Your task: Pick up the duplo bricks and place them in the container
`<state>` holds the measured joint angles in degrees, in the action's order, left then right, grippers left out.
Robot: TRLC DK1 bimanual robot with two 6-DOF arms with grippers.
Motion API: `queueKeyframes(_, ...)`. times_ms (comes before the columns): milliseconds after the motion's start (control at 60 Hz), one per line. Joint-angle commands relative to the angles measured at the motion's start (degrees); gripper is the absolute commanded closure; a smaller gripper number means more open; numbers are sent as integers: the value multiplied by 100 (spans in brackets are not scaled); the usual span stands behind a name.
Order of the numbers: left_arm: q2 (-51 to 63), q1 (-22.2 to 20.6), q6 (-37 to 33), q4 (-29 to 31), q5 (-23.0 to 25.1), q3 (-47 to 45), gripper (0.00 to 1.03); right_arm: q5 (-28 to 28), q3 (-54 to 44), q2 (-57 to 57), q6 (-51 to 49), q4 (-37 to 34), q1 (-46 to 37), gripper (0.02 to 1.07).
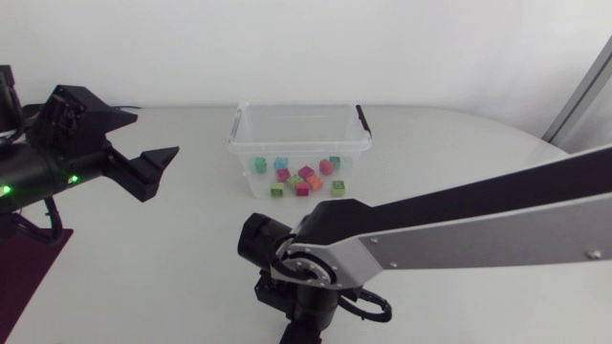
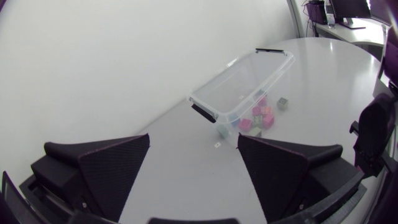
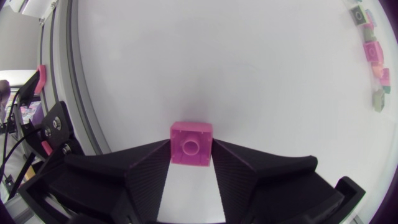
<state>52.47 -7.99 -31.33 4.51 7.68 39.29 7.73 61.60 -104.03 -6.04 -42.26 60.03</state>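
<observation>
The pink brick (image 3: pixel 191 143) sits between the matte black fingers of my right tool (image 3: pixel 191 153). My left tool (image 2: pixel 194 149) is the same matte black, and small green lights glow on its arm (image 1: pixel 38 174). The tub (image 1: pixel 287 145) is clear plastic with black handles (image 1: pixel 363 118). The bricks (image 1: pixel 304 178) in it are green, teal, pink, red and orange. The bench (image 1: pixel 191 248) is pale grey-white. My right arm (image 1: pixel 478 225) is silver-grey with black joints.

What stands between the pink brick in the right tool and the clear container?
Nothing visible: only bare table lies between the pink brick, gripped in the right tool, and the container.
</observation>
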Motion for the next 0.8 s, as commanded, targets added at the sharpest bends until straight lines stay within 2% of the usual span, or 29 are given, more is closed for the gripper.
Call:
queueKeyframes(0, -369, 122, -48, 32, 49, -299, 5, 18, -114, 304, -55, -89, -35, 72)
queueKeyframes(217, -914, 465, 338, 23, 58, -712, 5, -228, 308, 1236, -55, -626, -580, 72)
queueKeyframes(417, -1309, 825, 760, 41, 32, -1046, 5, -430, 871, 1693, -134, -740, -1283, 72)
queueKeyframes(600, -2144, 878, 1068, 269, -109, -1327, 5, -764, 1389, 1781, -116, -151, -1960, 72)
queueKeyframes(700, -2724, 869, 1121, 515, -144, -1450, 5, -834, 1679, 1587, -125, 526, -2435, 72)
queueKeyframes(783, -2830, 834, 1138, 498, -144, -1582, 5, -913, 1776, 1438, -108, 1141, -2698, 72)
